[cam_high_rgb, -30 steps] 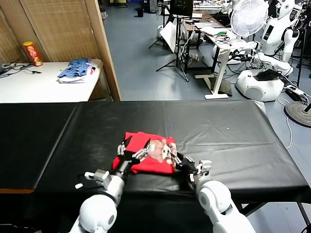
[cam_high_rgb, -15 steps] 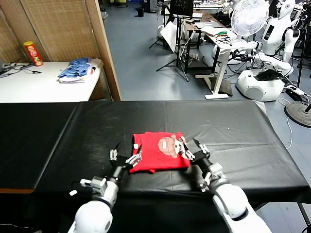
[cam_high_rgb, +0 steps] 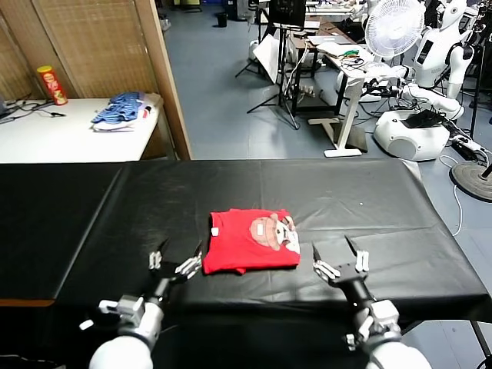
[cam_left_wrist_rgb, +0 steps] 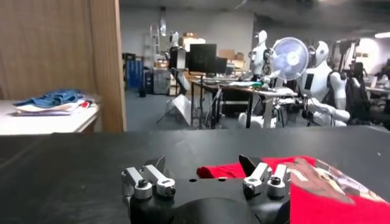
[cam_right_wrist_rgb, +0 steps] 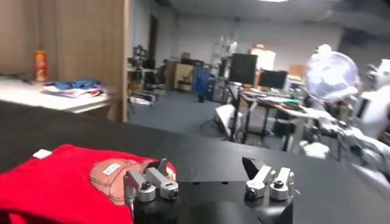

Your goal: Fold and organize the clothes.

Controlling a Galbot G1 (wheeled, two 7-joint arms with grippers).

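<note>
The clothes, one red T-shirt (cam_high_rgb: 238, 244) folded into a small rectangle, lie flat on the black table (cam_high_rgb: 361, 200) near its front middle, with the tan cartoon print (cam_high_rgb: 273, 229) facing up. My left gripper (cam_high_rgb: 174, 260) stands open just off the shirt's left edge, touching nothing. My right gripper (cam_high_rgb: 338, 260) stands open a short way off the shirt's right edge, also empty. In the left wrist view the open left gripper (cam_left_wrist_rgb: 203, 164) has the T-shirt (cam_left_wrist_rgb: 317, 192) ahead and to one side. The right wrist view shows the open right gripper (cam_right_wrist_rgb: 207, 165) beside the T-shirt (cam_right_wrist_rgb: 61, 176).
A white side table (cam_high_rgb: 46, 138) at the far left carries a blue-and-white pile of garments (cam_high_rgb: 119, 110) and a red can (cam_high_rgb: 52, 84). Behind the black table are a wooden screen (cam_high_rgb: 108, 46), a fan (cam_high_rgb: 393, 27), desks and other robots.
My right gripper has opened and let go of the shirt. Both arms have drawn back toward the table's front edge. The shirt now lies folded and flat, print up.
</note>
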